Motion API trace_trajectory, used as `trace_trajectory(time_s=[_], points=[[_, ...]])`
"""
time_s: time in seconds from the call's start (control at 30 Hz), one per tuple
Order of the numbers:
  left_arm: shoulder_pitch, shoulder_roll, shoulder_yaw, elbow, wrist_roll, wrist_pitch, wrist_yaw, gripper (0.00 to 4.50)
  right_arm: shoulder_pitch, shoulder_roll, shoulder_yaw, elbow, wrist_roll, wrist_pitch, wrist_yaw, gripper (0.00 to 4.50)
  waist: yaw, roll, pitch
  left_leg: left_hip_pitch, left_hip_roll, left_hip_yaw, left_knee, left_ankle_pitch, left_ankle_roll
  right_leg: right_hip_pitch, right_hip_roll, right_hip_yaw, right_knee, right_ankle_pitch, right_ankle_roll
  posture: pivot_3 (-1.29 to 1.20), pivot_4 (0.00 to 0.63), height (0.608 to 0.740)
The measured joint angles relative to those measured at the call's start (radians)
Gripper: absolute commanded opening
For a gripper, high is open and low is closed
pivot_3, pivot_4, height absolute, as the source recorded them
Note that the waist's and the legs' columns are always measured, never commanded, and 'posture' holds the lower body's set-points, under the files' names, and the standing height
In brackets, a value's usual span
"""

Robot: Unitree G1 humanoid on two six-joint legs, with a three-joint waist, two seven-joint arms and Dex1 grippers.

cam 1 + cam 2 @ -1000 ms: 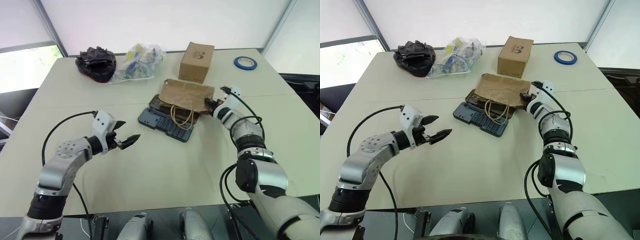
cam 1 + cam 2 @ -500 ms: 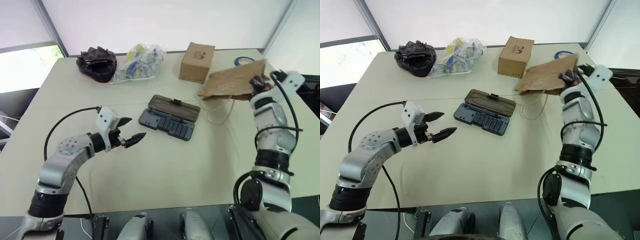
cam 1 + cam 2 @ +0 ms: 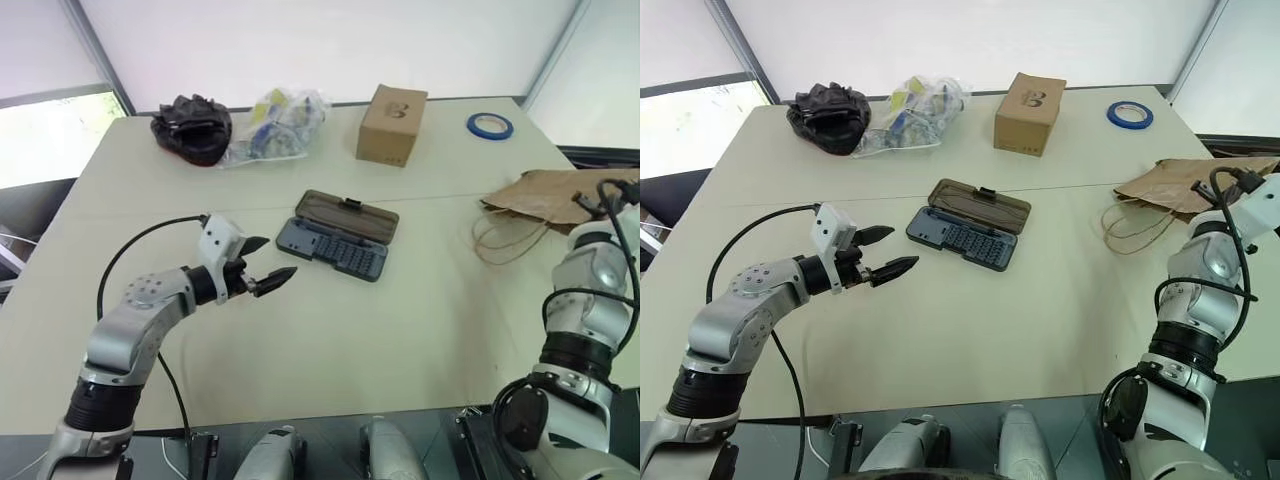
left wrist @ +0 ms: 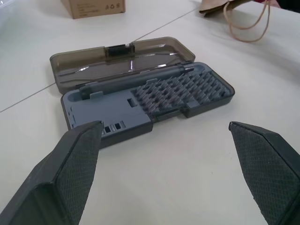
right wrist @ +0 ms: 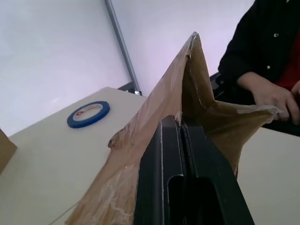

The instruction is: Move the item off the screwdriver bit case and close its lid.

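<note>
- Beige bench (image 3: 330,330) under a white wall carries the screwdriver bit case (image 3: 338,249) at the centre of the frame, fully uncovered.
- A second ago the paper bag (image 3: 560,192) lay over it. Now the bag hangs at the right edge, pinched between the closed fingers of the right gripper (image 5: 180,140).
- So the first step seems done; setting the bag down and closing remain.
- The smoky lid (image 4: 117,58) lies open and flat behind the bit rows.
- The left gripper (image 3: 262,262), fingers wide and empty, hovers near the case's left end.
</note>
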Motion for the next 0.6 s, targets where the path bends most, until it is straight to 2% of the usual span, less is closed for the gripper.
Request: trace_trajectory(time_s=[0.07,0.3,0.5,0.6], points=[[-0.001,-0.001,0.000,0.000,0.001,-0.001,0.000,4.50,0.010,0.000,0.016,0.006,-0.012,-0.002,0.006,0.84,0.000,0.000,0.000,0.001,0.000,0.000,0.000,0.000,0.000,0.000,0.000,0.001,0.000,0.000,0.000,0.00,0.150,0.740],[-0.001,-0.003,0.000,0.018,0.005,-0.006,-0.001,4.50,0.073,-0.013,0.055,-0.028,-0.029,0.022,0.018,4.45,0.005,0.000,0.000,0.001,0.000,0.000,0.000,0.000,0.000,0.001,0.000,0.001,0.000,0.000,0.000,0.00,0.150,0.740],[-0.008,-0.004,-0.001,0.042,0.012,-0.023,-0.010,4.50,0.272,-0.044,0.026,-0.285,-0.037,0.152,0.000,4.45,0.013,0.000,0.000,0.001,0.000,0.000,0.000,0.000,0.000,0.001,0.000,0.002,0.000,0.000,0.000,0.00,0.150,0.740],[-0.017,0.000,0.002,0.079,0.019,-0.035,-0.017,4.50,0.384,-0.104,-0.015,-0.442,-0.081,0.203,-0.003,4.45,0.026,0.001,0.000,0.002,0.000,0.003,0.000,0.000,0.000,0.001,0.001,0.004,0.000,0.000,0.000,0.00,0.150,0.740]])
